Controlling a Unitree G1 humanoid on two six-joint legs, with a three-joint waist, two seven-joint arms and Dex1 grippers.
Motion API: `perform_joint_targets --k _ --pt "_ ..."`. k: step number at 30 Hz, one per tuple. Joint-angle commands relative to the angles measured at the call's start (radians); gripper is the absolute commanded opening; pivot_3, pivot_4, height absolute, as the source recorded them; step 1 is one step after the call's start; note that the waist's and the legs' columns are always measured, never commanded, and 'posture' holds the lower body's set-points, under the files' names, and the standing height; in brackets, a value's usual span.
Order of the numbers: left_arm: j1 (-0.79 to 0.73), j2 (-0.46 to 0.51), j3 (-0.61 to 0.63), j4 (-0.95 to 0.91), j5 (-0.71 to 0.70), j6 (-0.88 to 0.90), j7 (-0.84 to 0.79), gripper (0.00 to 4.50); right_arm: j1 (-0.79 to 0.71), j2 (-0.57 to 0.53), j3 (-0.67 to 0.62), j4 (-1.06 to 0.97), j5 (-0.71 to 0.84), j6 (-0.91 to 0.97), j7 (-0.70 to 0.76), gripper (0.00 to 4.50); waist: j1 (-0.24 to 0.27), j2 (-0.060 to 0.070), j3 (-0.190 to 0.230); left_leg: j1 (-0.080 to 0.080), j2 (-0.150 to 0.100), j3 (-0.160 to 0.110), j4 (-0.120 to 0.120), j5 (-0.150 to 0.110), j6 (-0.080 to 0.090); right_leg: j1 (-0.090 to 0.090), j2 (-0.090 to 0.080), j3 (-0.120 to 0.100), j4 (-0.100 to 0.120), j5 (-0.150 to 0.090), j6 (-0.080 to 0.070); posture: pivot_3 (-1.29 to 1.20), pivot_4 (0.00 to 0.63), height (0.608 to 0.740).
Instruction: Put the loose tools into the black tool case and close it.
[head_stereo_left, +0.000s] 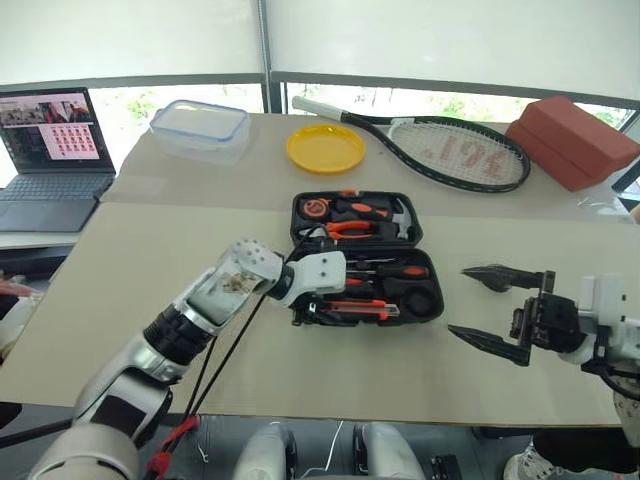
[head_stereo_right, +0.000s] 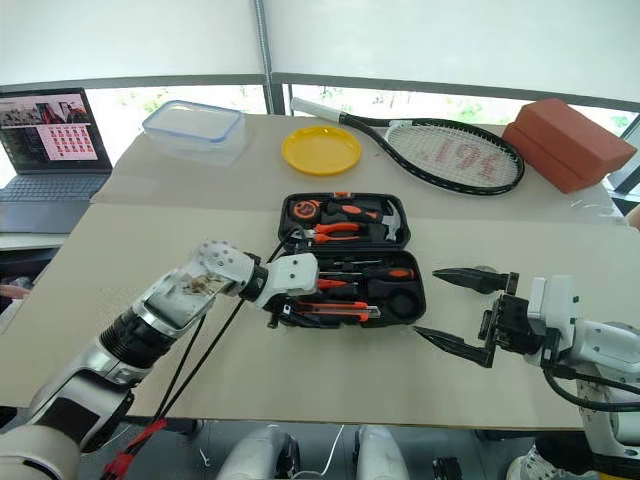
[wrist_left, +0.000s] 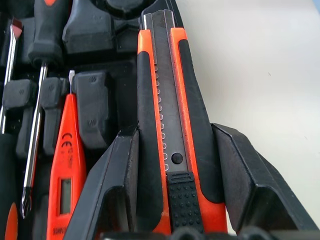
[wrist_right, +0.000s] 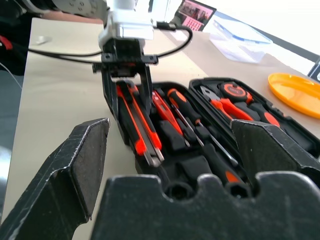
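The left gripper (wrist_left: 172, 200) clasps the knife (wrist_left: 167, 125) over its slot on the near edge of the open case (head_stereo_right: 300, 203). The knife should be seated flat and pressed home before release. The right gripper (head_stereo_left: 500, 312) waits spread wide, empty, beside the case.

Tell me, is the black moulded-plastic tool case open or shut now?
Open. The black moulded-plastic tool case lies spread flat on the table, both halves showing tools in their recesses.

Beige table (head_stereo_left: 120, 290), bright windows (head_stereo_left: 420, 100) behind its far edge, white blinds (head_stereo_left: 450, 35) above them, open laptop (head_stereo_left: 50, 150) beside table's left edge
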Motion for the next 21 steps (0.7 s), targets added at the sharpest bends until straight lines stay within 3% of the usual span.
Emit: perform_joint_targets --k 1,5,11,21 --pt "-0.033 -0.020 -0.017 0.031 0.057 0.013 0.018 1.72 -0.002 0.004 -0.032 -0.025 0.026 0.008 -0.011 4.50 0.001 0.000 0.000 0.000 0.000 0.000 0.002 0.000 0.001 0.000 0.000 0.000 0.000 0.000 0.000 0.00 0.150 0.740" --pt "-0.054 -0.092 0.044 0.041 -0.003 0.097 0.048 1.72 -0.012 0.011 -0.029 -0.028 0.035 0.021 -0.019 4.50 0.006 0.000 0.000 -0.001 0.000 0.000 0.006 -0.002 0.003 0.002 0.000 0.001 0.000 0.001 0.001 0.00 0.150 0.740" --pt "-0.045 -0.083 0.115 -0.043 -0.084 0.157 0.016 1.72 0.005 0.008 -0.035 -0.037 0.045 0.046 -0.023 4.50 -0.008 0.000 0.000 -0.003 0.001 -0.001 0.007 -0.002 0.004 0.000 0.001 0.002 0.001 0.001 0.002 0.00 0.150 0.740" --pt "-0.032 -0.053 0.042 0.030 0.046 0.024 0.043 1.72 -0.008 0.015 -0.025 -0.034 0.035 0.043 -0.039 4.50 -0.007 0.000 0.000 -0.003 0.001 -0.001 0.007 -0.002 0.003 0.000 0.002 0.002 0.000 0.001 0.002 0.00 0.150 0.740"
